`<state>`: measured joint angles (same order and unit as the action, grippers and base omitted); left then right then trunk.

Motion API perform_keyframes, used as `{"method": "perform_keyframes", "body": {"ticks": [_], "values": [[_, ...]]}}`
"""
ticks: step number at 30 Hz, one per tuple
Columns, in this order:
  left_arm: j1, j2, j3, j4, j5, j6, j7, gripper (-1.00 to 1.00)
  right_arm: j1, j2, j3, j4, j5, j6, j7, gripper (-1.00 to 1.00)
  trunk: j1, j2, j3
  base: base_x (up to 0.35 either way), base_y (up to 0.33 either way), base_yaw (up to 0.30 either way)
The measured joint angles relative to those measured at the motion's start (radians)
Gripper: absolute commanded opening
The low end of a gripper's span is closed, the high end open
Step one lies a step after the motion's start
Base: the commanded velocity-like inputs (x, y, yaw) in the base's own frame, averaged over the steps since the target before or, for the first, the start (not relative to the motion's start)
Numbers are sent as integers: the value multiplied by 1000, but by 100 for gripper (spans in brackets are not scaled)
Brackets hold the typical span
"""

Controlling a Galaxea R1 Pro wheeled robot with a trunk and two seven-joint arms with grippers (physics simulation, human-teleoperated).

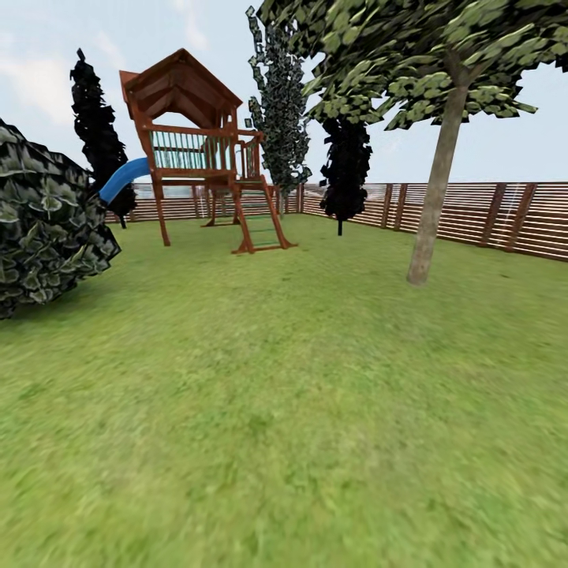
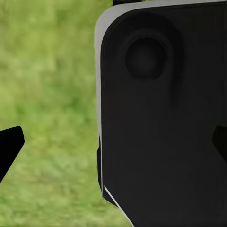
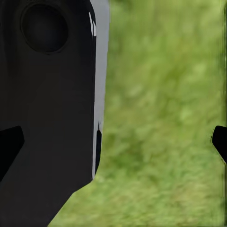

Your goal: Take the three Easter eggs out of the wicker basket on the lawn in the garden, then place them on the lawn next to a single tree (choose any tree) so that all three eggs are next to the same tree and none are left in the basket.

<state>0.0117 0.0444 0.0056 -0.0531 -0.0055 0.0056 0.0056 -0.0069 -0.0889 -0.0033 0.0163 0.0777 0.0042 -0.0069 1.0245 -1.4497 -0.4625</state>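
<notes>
a flat green grass lawn [image 1: 284,410] spreads wide under a pale, cloudy sky, hemmed in by a brown horizontal-slat wooden fence [image 1: 473,213] running along the far side of the garden. out on the grass stands the tree with the slim pale grey-beige trunk [image 1: 432,197], leaning a touch, its crown of mottled green-white leaves spreading overhead. further back there's a reddish-brown wooden play tower with a peaked roof [image 1: 197,150], a blue slide [image 1: 124,179] curling off one side and a ladder ramp down the front. near-black conifers [image 1: 345,170] rise by the fence, and a dark leafy bush [image 1: 43,225] crowds in at the edge. down at the wrists now: the left claw [image 2: 113,142] hangs over blurred grass, its dark fingertips [image 2: 9,144] set wide apart with nothing between them, released, and a big black rounded robot body panel with a grey rim [image 2: 165,113] sits just beyond it. the right claw [image 3: 113,142] is spread the same way, fingertips [image 3: 10,142] far apart, empty, the black grey-edged panel [image 3: 52,94] just beyond one finger and grass beyond the other.
</notes>
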Motion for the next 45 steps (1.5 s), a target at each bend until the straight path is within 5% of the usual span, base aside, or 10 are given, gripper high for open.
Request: {"method": "perform_keyframes", "body": {"ticks": [45], "values": [[0,3,0,-1,0,0,-3,100,0,3,1,1,0,0,0,100,0,0,0,294,-150,48]]}}
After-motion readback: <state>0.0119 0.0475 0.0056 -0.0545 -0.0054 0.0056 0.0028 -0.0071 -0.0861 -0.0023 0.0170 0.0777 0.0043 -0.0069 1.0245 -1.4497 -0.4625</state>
